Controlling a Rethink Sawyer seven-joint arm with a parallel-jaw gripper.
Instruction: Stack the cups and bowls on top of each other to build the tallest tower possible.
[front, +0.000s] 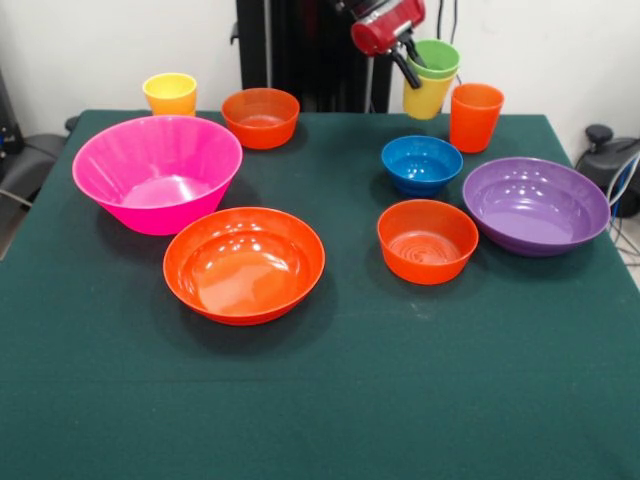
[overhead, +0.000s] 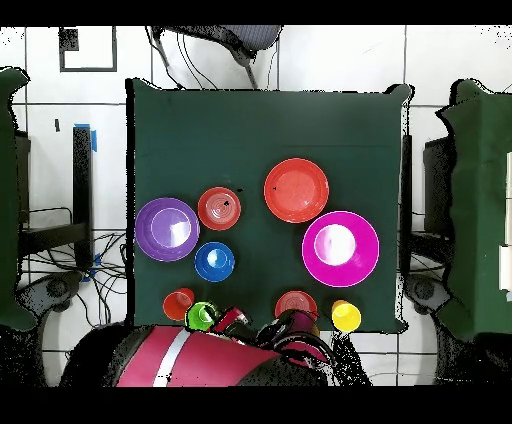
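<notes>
My gripper (front: 410, 66) hangs at the table's far side, shut on the rim of a light green cup (front: 437, 54) nested in a yellow cup (front: 424, 98); the pair is tilted. From overhead the gripper (overhead: 229, 320) is beside the green cup (overhead: 202, 315). The taller orange cup (front: 475, 117) stands next to them. A second yellow cup (front: 170, 94) stands far left. The pink bowl (front: 157, 170), wide orange bowl (front: 244, 263), purple bowl (front: 535, 205), blue bowl (front: 421, 164) and two small orange bowls (front: 427, 240) (front: 261, 117) stand apart, upright. No tower stands.
The green cloth table (front: 320, 400) has open cloth along its near side in the front view. Cables and chair bases lie on the floor round the table (overhead: 60, 280). The robot's red arm (overhead: 190, 360) fills the bottom of the overhead view.
</notes>
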